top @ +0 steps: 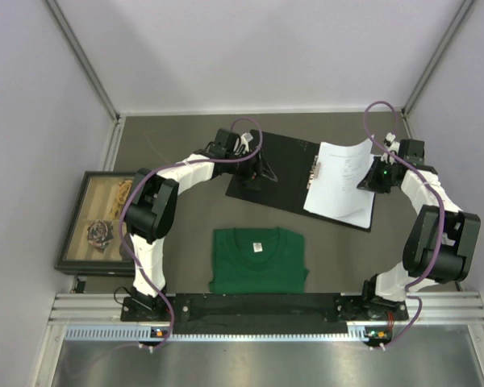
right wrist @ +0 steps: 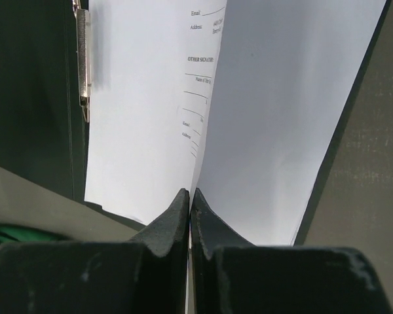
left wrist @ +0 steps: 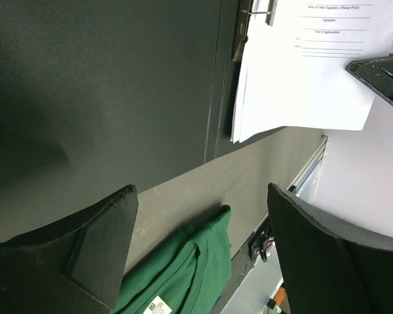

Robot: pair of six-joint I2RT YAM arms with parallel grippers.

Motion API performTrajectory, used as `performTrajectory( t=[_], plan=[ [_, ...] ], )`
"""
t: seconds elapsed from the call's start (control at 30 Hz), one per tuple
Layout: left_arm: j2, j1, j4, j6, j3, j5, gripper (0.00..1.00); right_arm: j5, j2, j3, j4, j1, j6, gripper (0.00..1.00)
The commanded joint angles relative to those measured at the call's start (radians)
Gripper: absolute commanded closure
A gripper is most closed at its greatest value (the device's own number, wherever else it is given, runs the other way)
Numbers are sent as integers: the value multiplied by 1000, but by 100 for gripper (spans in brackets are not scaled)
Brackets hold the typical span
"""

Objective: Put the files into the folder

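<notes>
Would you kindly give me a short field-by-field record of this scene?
folder: open, black inside up
files: on the folder's right half, beside the clip; one sheet's edge lifted
right end effector: shut on the lifted sheet
left end effector: open, at the folder's left half; contact unclear
shirt: green, folded, between folder and arm bases
picture box: far left

The folder (top: 294,173) lies open and flat at upper centre of the overhead frame, black inner faces up. The files (top: 339,193), white printed sheets, rest on its right half, with the top sheet's far edge curling upward.
</notes>
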Motion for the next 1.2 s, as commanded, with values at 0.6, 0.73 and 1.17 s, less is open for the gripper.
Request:
performTrajectory(
  t=[0.6, 0.73, 1.17],
  plan=[
    [-53, -1, 25, 11, -11, 29, 16, -50, 8, -49, 93, 1, 100, 100],
    [-51, 0, 26, 11, -13, 30, 16, -42, 22, -41, 98, 3, 96, 100],
    [-41, 0, 20, 28, -13, 14, 16, 514, -4, 204, -149, 15, 2, 30]
  ],
)
